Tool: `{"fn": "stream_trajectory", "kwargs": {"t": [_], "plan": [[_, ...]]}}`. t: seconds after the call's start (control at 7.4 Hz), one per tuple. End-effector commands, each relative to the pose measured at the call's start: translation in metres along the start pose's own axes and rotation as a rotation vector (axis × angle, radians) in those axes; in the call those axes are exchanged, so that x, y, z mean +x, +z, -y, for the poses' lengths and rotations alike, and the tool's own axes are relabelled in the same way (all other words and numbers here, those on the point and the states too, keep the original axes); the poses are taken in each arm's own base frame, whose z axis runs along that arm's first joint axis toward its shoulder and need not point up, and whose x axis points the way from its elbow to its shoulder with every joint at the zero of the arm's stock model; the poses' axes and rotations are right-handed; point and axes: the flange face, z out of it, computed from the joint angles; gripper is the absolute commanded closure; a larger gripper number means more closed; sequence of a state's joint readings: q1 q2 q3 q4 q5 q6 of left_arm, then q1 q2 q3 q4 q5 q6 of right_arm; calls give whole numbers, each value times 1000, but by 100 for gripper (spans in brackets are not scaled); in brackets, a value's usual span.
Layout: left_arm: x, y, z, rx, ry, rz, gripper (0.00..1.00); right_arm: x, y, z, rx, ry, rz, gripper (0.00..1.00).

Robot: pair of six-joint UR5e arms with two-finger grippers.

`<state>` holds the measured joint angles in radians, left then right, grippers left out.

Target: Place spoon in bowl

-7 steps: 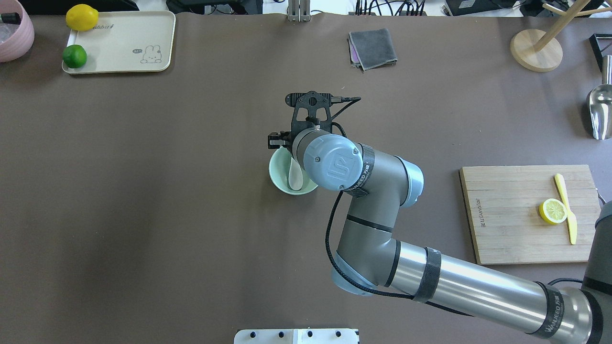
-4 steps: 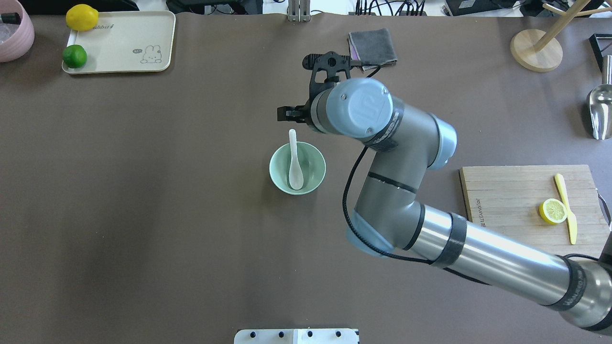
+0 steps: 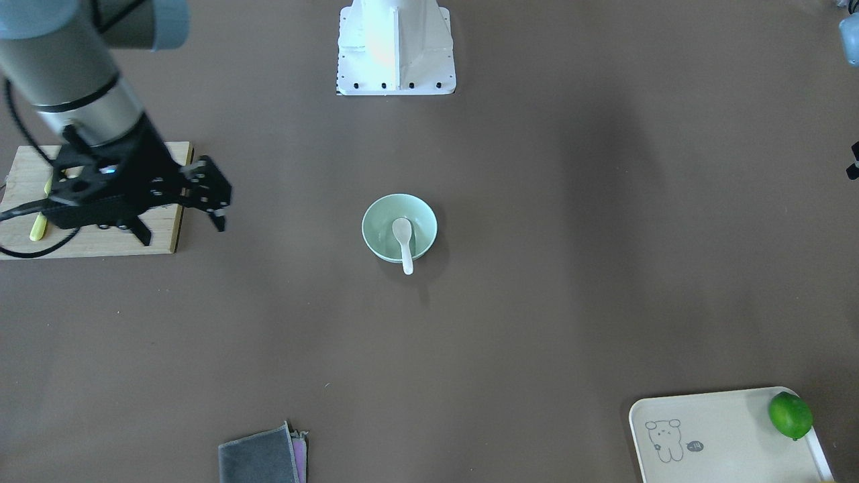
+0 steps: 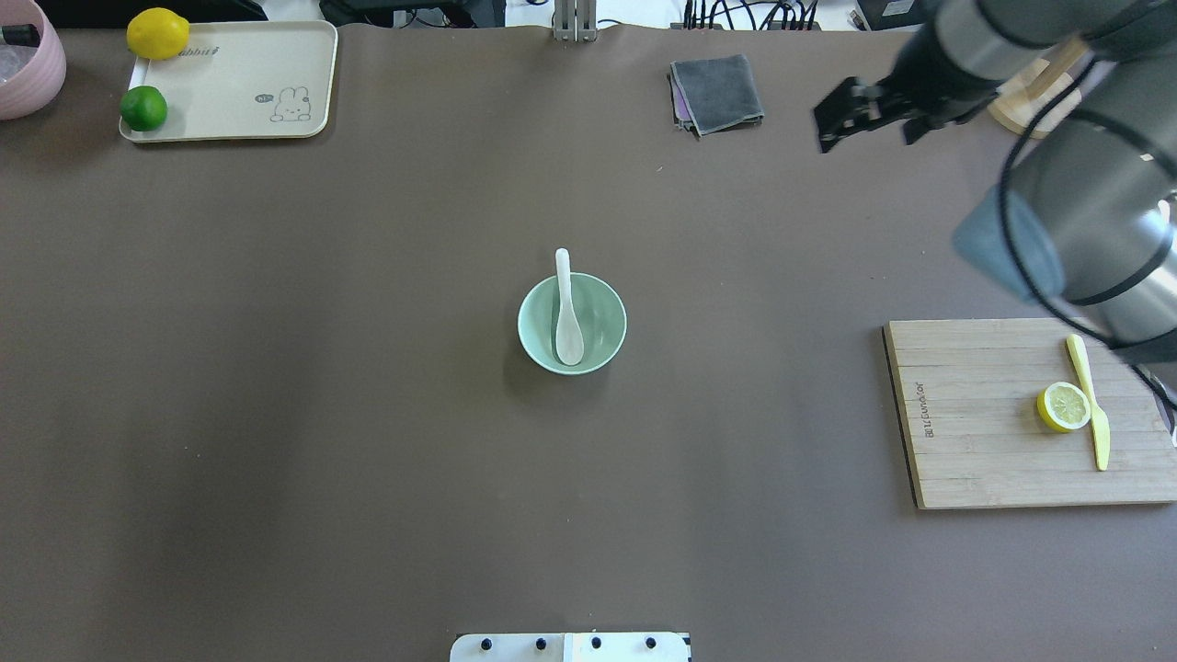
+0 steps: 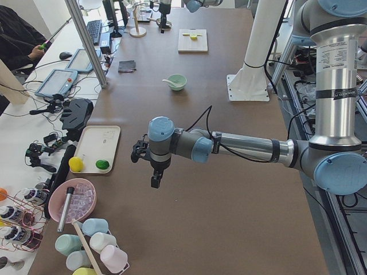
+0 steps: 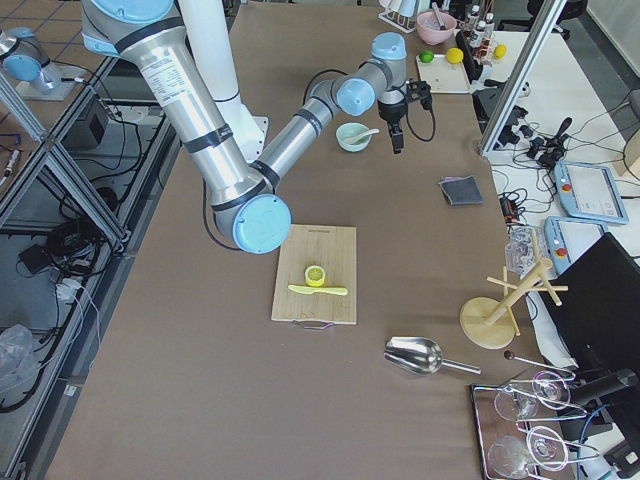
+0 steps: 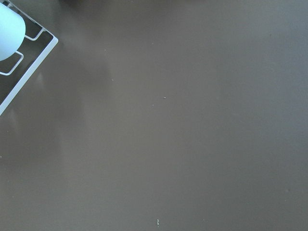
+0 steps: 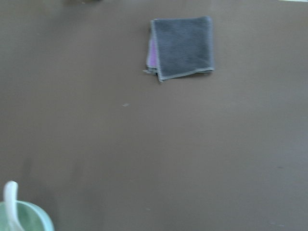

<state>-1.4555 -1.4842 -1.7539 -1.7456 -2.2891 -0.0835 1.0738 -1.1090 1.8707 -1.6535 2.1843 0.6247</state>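
The white spoon (image 4: 566,317) lies in the mint-green bowl (image 4: 607,317) at the table's middle. Its scoop is inside and its handle sticks out over the far rim. Both also show in the front view, spoon (image 3: 403,240) in bowl (image 3: 379,231). My right gripper (image 4: 830,122) is open and empty, raised well to the right of the bowl near the grey cloth; it also shows in the front view (image 3: 216,199). My left gripper (image 5: 155,179) shows only in the left side view, far from the bowl; it is open.
A grey folded cloth (image 4: 717,92) lies at the back. A wooden board (image 4: 975,414) at the right holds a lemon half (image 4: 1064,406) and a yellow knife (image 4: 1091,405). A cream tray (image 4: 230,83) with a lemon and a lime sits back left.
My right gripper has lifted off the bowl and swung away to the back right. The spoon stays in the bowl, where it lay in both earlier frames.
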Motion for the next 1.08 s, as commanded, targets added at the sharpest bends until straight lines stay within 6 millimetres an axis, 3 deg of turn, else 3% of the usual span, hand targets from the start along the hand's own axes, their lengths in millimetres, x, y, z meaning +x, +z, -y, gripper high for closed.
{"fn": "stream_trajectory", "kwargs": {"t": [0.0, 0.14, 0.27, 0.41, 0.54, 0.68, 0.95], "plan": [[-13, -13, -3, 26, -28, 6, 2, 208, -14, -6, -84, -4, 1, 0], [-21, -12, -5, 24, -44, 10, 2, 293, -3, -3, -122, -19, -29, 0], [-21, -12, -5, 24, -44, 10, 2, 355, -1, -5, -145, 3, -42, 0], [-21, -12, -5, 24, -46, 9, 2, 391, -2, -15, -156, 35, -65, 0], [-21, -13, -4, 25, -43, 9, 2, 422, 9, -27, -191, 81, -105, 0], [-20, -13, -3, 26, -42, 9, 2, 438, 21, -41, -218, 86, -129, 0], [-17, -17, 0, 34, -35, 8, 2, 438, 17, -41, -202, 60, -158, 0]]}}
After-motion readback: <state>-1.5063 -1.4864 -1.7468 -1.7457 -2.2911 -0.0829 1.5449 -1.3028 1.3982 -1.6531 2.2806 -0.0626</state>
